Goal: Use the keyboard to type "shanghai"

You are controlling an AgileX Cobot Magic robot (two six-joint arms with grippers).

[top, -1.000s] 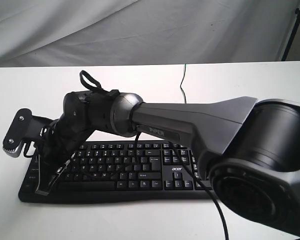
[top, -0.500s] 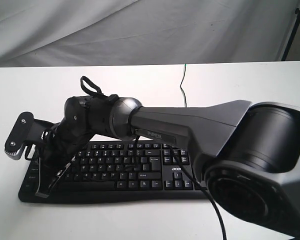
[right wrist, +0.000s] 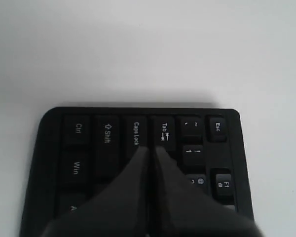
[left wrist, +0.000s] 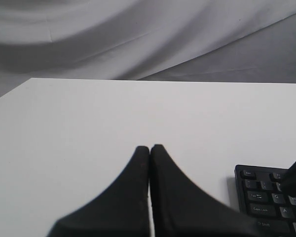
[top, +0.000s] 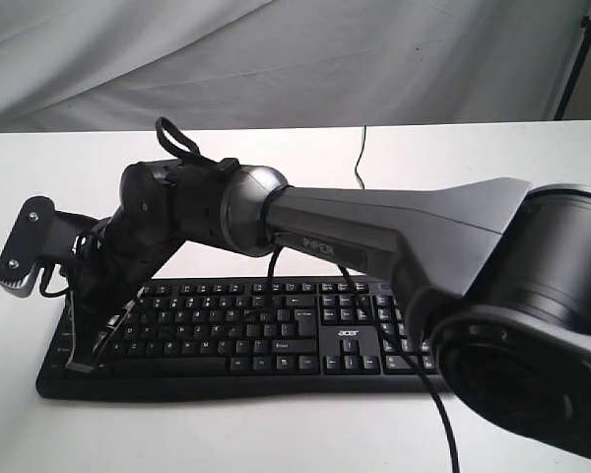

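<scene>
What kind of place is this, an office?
Likely a robot test setup rather than an office: a white table holds an acer keyboard, a grey cloth backdrop hangs behind, and a robot arm reaches over the keys.

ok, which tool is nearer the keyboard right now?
Right. The right tool, shut, is directly over the keyboard at its Caps Lock/Tab end. The left tool, also shut, is off the keyboard, over bare table beside that end.
</scene>
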